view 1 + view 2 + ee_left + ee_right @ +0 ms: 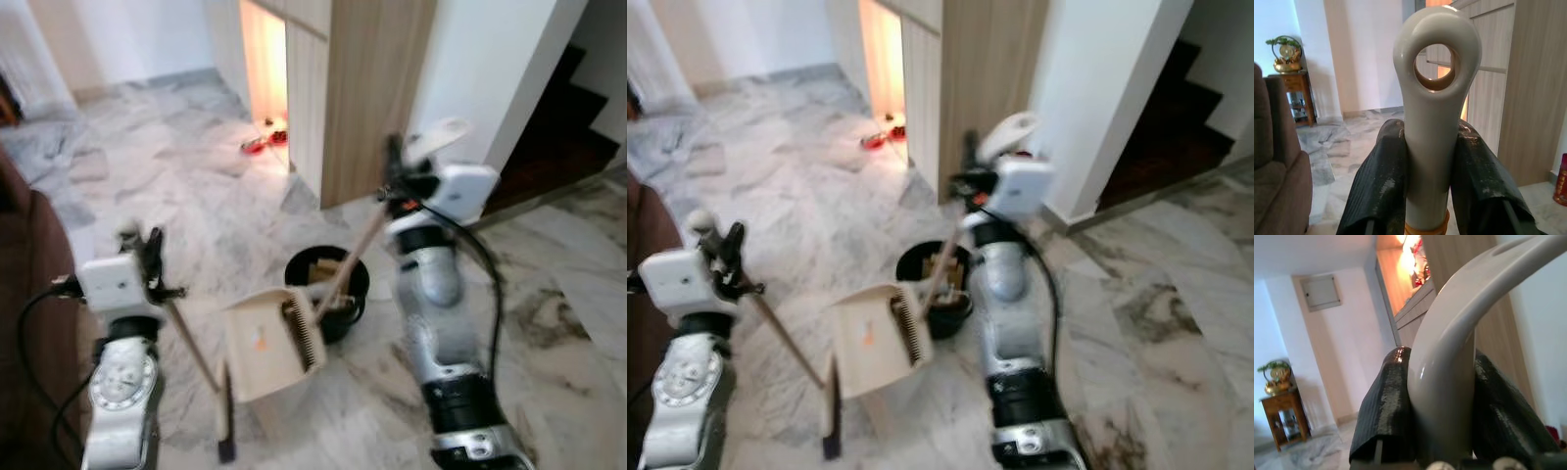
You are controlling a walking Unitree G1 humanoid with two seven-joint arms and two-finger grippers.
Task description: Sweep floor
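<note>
My left gripper (pixel 149 262) is shut on the pale grip at the top of a broom handle (pixel 1436 98). The wooden stick slants down to the dark brush head (pixel 225 431) on the marble floor. My right gripper (pixel 397 184) is raised and shut on the white curved grip of a long-handled dustpan (pixel 1449 357). The beige dustpan (pixel 265 348), with comb teeth on its edge, hangs tilted beside a black bin (pixel 355 282). The bin stands on the floor between my arms and holds some brownish scraps. Both eye views are blurred.
A brown sofa (pixel 29 294) runs along my left. A wooden cabinet (pixel 372 88) and a white pillar (pixel 480 69) stand ahead, with dark stairs (pixel 568 127) to the right. Red items (pixel 265 142) lie by the lit opening. A small side table (pixel 1290 83) stands by the far wall.
</note>
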